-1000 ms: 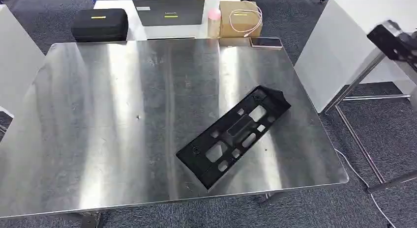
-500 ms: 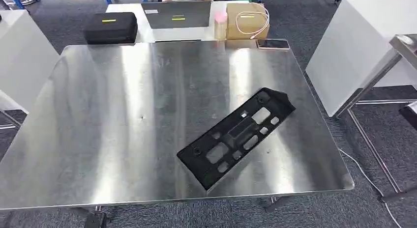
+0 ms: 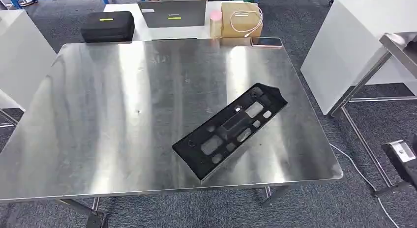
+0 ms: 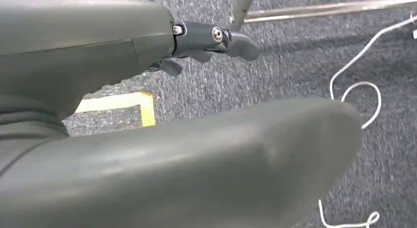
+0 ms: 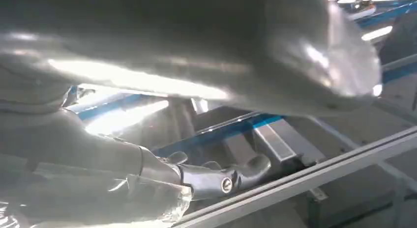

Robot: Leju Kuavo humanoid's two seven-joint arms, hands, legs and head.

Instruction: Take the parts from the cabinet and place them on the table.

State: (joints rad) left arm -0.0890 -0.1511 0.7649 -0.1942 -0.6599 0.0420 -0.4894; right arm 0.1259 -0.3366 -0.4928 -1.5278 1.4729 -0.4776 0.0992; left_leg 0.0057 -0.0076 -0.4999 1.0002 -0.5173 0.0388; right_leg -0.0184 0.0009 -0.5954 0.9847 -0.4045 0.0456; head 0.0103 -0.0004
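Note:
A long black plastic part (image 3: 230, 129) with several cut-outs lies flat and diagonal on the right half of the steel table (image 3: 98, 115). In the left wrist view my left hand (image 4: 88, 51) hangs over grey carpet, its dark fingers (image 4: 216, 39) stretched out and holding nothing. In the right wrist view my right hand (image 5: 98, 159) holds nothing, and its fingers (image 5: 231, 179) reach out loosely before a blurred metal frame with blue rails. A dark end of my right arm (image 3: 401, 156) shows low at the right edge of the head view, off the table.
Behind the table stand a black case (image 3: 107, 25), a laptop (image 3: 171, 13), a pink cup (image 3: 215, 22), a cardboard box (image 3: 241, 19) and a phone (image 3: 266, 42). White cabinets flank both sides. A steel frame (image 3: 366, 78) and a white cable (image 3: 361, 176) lie to the right.
The dark end of my right arm dropped from the upper right to the lower right of the head view. The camera shifted a little. The black part stays in place on the table.

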